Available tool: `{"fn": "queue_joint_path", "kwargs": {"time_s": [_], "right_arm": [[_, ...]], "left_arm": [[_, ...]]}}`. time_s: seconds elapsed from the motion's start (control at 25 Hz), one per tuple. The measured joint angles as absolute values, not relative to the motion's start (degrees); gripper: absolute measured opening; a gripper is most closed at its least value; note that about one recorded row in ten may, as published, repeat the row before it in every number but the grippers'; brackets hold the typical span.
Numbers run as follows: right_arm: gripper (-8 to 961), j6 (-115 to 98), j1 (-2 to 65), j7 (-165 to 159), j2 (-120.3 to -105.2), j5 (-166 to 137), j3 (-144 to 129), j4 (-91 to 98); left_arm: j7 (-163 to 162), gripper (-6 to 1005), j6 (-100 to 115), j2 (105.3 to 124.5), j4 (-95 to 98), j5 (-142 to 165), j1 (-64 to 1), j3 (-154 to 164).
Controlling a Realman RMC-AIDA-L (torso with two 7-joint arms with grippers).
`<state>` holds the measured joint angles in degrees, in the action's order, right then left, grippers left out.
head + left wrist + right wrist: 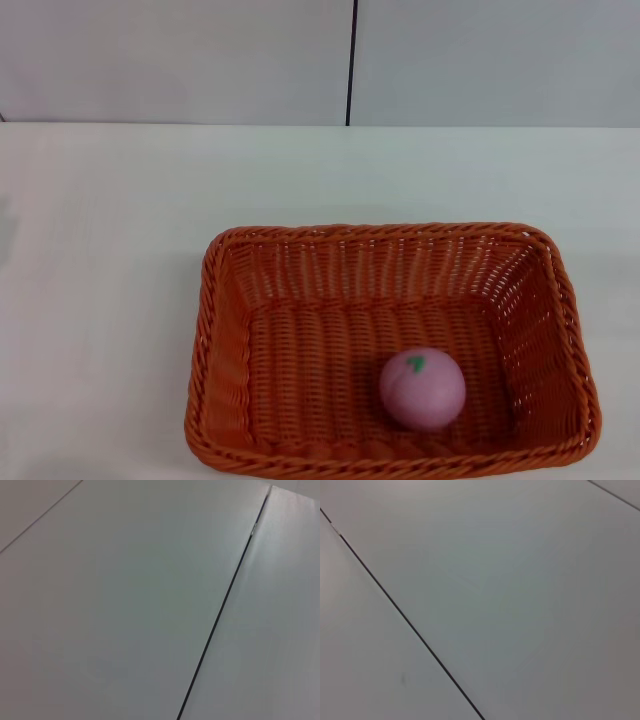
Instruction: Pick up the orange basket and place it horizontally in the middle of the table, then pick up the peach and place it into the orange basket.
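One basket (250, 400) is lying long-axis left to right on the table (100, 250), peach (422, 389) inside, leaf up; no gripper is being shown.

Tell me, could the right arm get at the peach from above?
Probably yes: the peach lies uncovered in the open basket, with nothing over it. Neither pincer is in view, so the arm's starting position is unknown.
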<state>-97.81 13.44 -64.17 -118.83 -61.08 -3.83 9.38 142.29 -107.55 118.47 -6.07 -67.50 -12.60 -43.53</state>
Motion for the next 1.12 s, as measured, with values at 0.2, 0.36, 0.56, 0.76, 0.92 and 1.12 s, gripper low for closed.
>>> {"fn": "queue_joint_path", "kwargs": {"time_s": [0.2, 0.36, 0.56, 0.76, 0.92, 1.12], "right_arm": [[451, -97.61, 13.36, -64.02, -118.82, -61.08, -3.77, 9.37], [451, -97.58, 13.27, -64.01, -118.82, -61.08, -3.77, 9.39], [450, -97.56, 13.07, -63.90, -118.82, -61.08, -3.14, 9.28], [451, -97.56, 12.92, -63.86, -118.82, -61.08, -2.97, 9.14], [451, -97.48, 12.90, -63.84, -118.82, -61.08, -2.91, 9.02], [451, -97.46, 12.92, -63.82, -118.82, -61.08, -2.90, 8.95]], "left_arm": [[142.29, 859, -107.19, 118.48, -6.06, -67.50, -12.87, -43.53], [142.29, 859, -106.41, 118.55, -6.06, -67.50, -13.28, -43.53], [142.29, 859, -106.25, 118.56, -6.06, -67.50, -13.96, -43.51], [142.30, 859, -106.20, 118.56, -6.06, -67.50, -14.34, -43.51], [142.30, 859, -106.10, 118.56, -6.06, -67.50, -14.46, -43.50], [142.30, 859, -106.08, 118.57, -6.06, -67.50, -14.52, -43.51]]}}
